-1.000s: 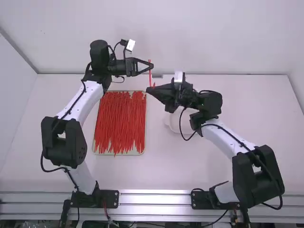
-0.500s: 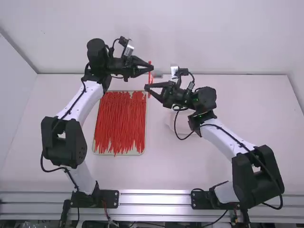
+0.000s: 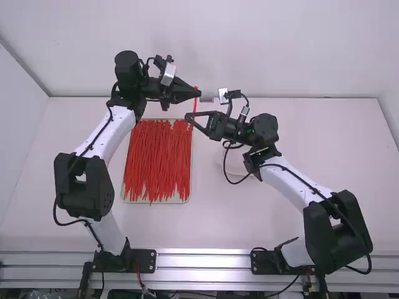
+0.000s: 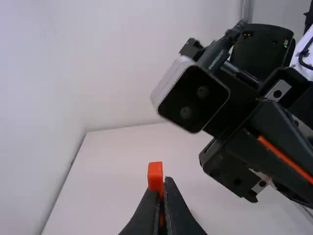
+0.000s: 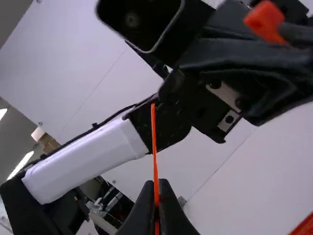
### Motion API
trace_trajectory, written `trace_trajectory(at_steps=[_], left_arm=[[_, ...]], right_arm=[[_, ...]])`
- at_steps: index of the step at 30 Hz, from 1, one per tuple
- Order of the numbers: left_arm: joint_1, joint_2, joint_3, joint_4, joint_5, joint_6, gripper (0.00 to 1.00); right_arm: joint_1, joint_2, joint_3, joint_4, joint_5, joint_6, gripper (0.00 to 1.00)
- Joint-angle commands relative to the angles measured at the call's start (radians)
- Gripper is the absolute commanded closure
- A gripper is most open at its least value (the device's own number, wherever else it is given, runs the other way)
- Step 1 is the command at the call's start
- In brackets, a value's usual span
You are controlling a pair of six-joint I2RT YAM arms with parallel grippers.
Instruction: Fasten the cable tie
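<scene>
Both jaws are clenched on one red cable tie (image 3: pixel 194 105): I've got the left gripper (image 3: pixel 197 94) pinched on its square head (image 4: pixel 155 174), and the right gripper (image 3: pixel 189 116) squeezing the thin strap (image 5: pixel 154 142). I see the tie hanging in the air over the table (image 3: pixel 336 131), up toward twelve o'clock, just past the tray (image 3: pixel 168 202). The right gripper sits just at six o'clock of the left one, tips close together. On the tray a thick heap of spare red ties (image 3: pixel 156 159) lies around ten o'clock from the table's middle.
</scene>
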Motion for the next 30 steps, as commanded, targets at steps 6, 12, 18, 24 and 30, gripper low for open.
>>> trace_trajectory(at_steps=[6,12,18,24,30], left_arm=[[0.011,-0.005,-0.003,0.003,0.024,0.062,0.99],[0.013,-0.005,-0.003,0.004,0.024,0.063,0.99],[0.018,-0.005,-0.003,0.004,0.025,0.063,0.97],[0.011,-0.005,-0.013,0.003,0.025,0.107,0.99],[0.0,-0.005,-0.061,0.004,0.024,0.192,0.99]], right_arm=[[0.034,0.004,0.031,-0.031,0.053,0.01,1.0],[0.016,0.004,0.031,-0.031,0.081,0.007,1.0],[0.0,0.004,0.031,-0.031,0.124,0.003,1.0],[0.018,0.004,0.031,-0.032,0.128,0.003,1.0],[0.02,0.004,0.031,-0.062,0.126,0.003,1.0]])
